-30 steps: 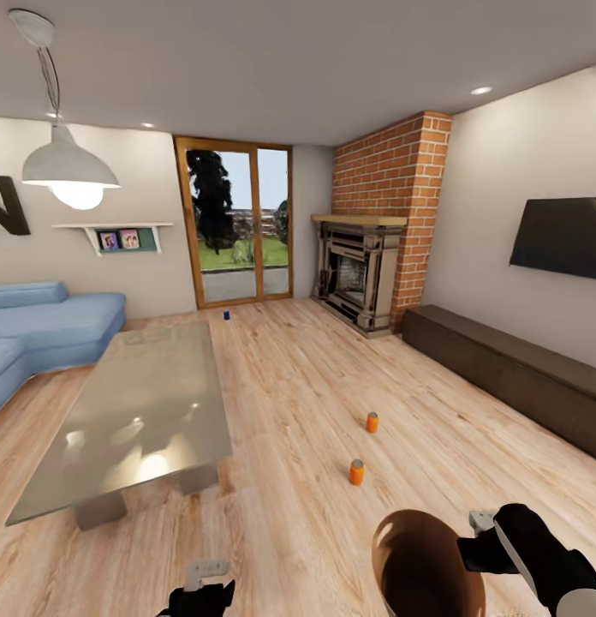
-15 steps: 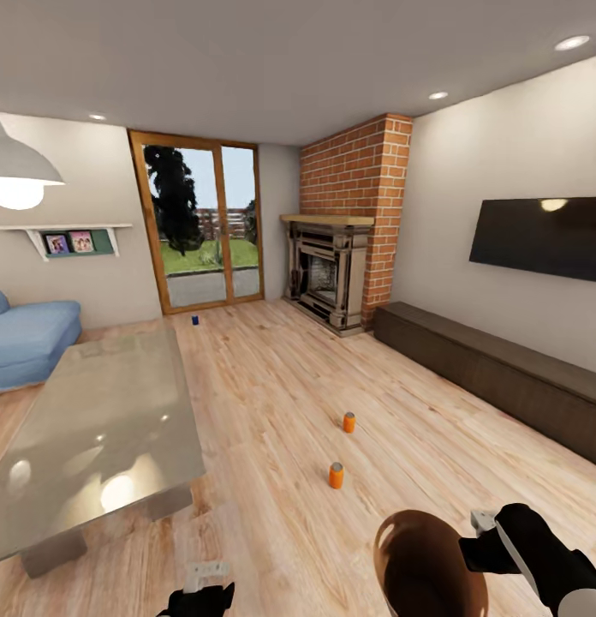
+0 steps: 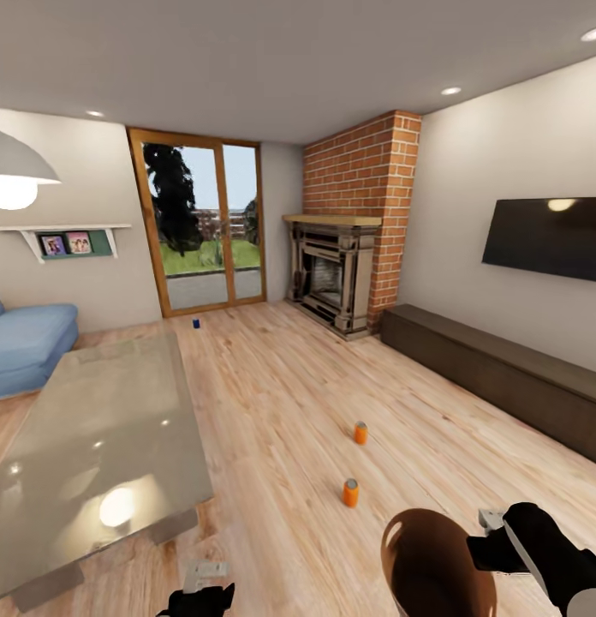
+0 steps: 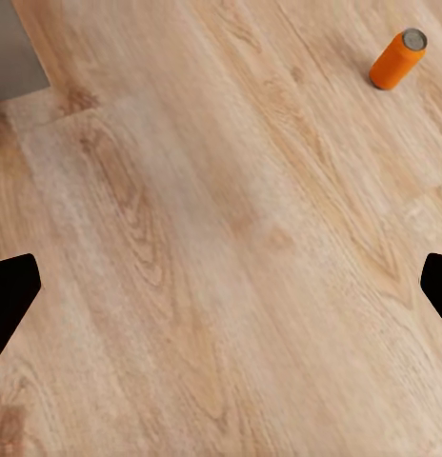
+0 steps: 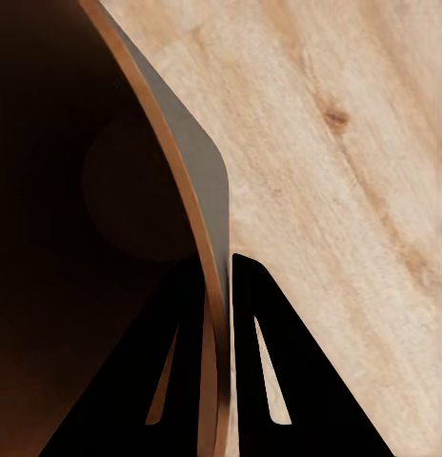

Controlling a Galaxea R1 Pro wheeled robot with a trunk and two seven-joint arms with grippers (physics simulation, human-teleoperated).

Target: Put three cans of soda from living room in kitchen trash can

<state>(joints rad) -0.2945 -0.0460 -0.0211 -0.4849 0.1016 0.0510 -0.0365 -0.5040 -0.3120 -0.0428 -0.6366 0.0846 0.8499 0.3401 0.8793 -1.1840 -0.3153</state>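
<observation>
Orange soda cans (image 3: 351, 493), unlabelled, right gripper (image 5: 217, 286) pinching bin rim (image 5: 173, 162)

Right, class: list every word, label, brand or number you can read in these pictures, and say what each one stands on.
No text can be read.
Nearer orange can: no readable label.
Farther orange can: too small to tell.
Blue can: too small to tell.
Framed pictures on the wall shelf: blurred, nothing readable.
TV: dark screen, no text.
Trash can, held on its rim by the right pincer: no markings.
</observation>
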